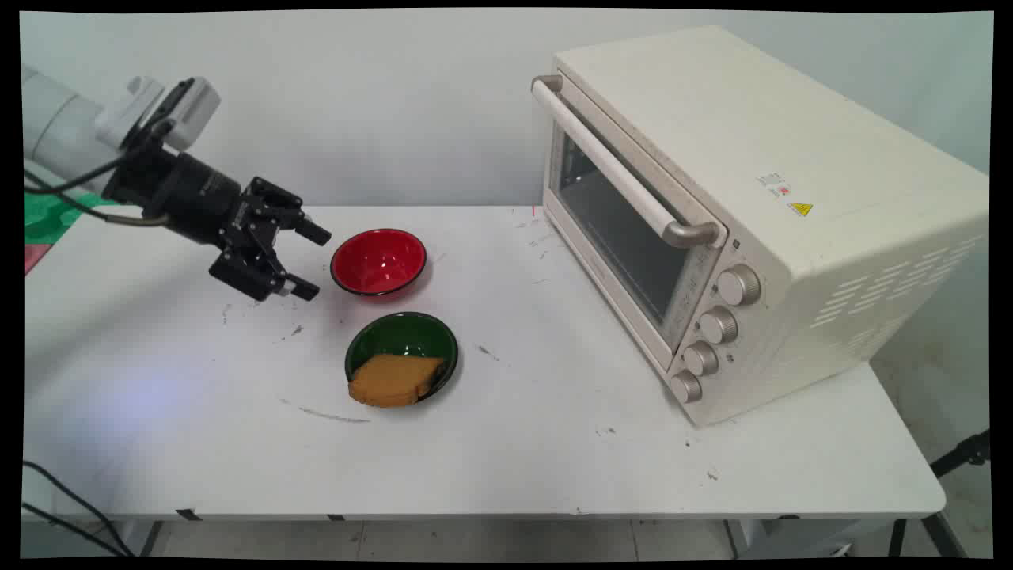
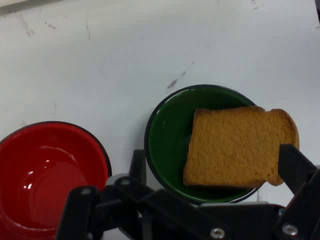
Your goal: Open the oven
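Hand point(image 1: 312, 262) spread wide, holding nothing — hovering beside red bowl point(image 1: 378, 262); toast point(image 1: 394, 378) in green bowl point(image 1: 402, 343), seemingly overhanging rim.

The end effector point(image 1: 309, 263) hangs open just left of a red bowl point(image 1: 378, 262). Nearer, a green bowl point(image 1: 402, 356) holds what looks like toast point(image 1: 394, 379). A cream oven point(image 1: 752, 214) stands on the table point(image 1: 514, 443).
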You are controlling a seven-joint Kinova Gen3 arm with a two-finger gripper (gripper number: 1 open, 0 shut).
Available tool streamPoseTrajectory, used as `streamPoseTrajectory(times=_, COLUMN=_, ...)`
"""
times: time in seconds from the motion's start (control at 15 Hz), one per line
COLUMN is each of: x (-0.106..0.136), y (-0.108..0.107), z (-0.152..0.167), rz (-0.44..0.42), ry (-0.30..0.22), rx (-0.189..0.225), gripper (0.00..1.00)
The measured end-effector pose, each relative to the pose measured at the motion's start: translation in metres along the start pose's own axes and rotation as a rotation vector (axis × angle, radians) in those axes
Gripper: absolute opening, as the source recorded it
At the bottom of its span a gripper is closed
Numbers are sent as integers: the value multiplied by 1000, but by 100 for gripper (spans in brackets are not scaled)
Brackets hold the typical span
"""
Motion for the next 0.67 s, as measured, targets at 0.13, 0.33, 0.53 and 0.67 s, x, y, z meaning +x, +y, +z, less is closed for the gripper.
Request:
streamPoseTrajectory(times=0.13, x=-3, y=7, z=4, rz=-15, ry=2, rx=17, gripper=100)
streamPoseTrajectory(times=0.33, x=1, y=15, z=9, rz=-39, ry=16, rx=44, gripper=100)
streamPoseTrajectory(times=0.53, x=19, y=16, z=14, rz=-55, ry=42, rx=72, gripper=100)
streamPoseTrajectory(times=0.67, x=41, y=15, z=16, rz=-73, ry=69, rx=89, gripper=100)
